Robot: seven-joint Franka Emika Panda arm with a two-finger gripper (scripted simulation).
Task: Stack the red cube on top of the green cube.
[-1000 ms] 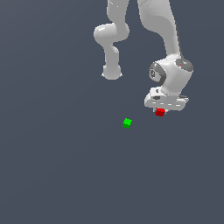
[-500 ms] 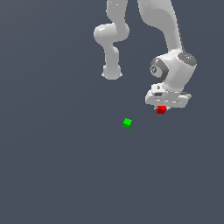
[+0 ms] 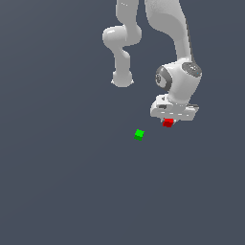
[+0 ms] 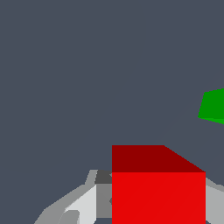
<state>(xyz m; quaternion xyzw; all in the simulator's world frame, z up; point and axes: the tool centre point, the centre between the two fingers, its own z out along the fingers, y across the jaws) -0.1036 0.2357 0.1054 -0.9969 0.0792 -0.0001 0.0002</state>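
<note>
Since a second ago your wrist has shifted a little toward green; the red cube (image 3: 167,123) went with it and the green cube (image 3: 139,134) has not moved. The gripper (image 3: 168,120) hangs over the grey floor (image 3: 62,182) with red tucked under it. In the wrist view the red cube (image 4: 158,192) sits between the fingers (image 4: 83,205), so the jaws read as narrow and clamped on it, though the far finger is mostly hidden.

Step in hand, by my read: carry red over to green. Green lies near, toward the exterior view's left and slightly lower in that picture; in the wrist view the green cube (image 4: 214,106) is cut by the frame edge, so you are not lined up yet.

- Keep height until red is straight over green, then lower.
- Square red's faces to green's before descent; both cubes are tiny, so a small offset likely tips the stack.
- Open only once red rests on green, then pull straight up.

Room: nothing else shows on the floor around green, so any approach path looks open. The arm's base (image 3: 122,79) stands well apart.
</note>
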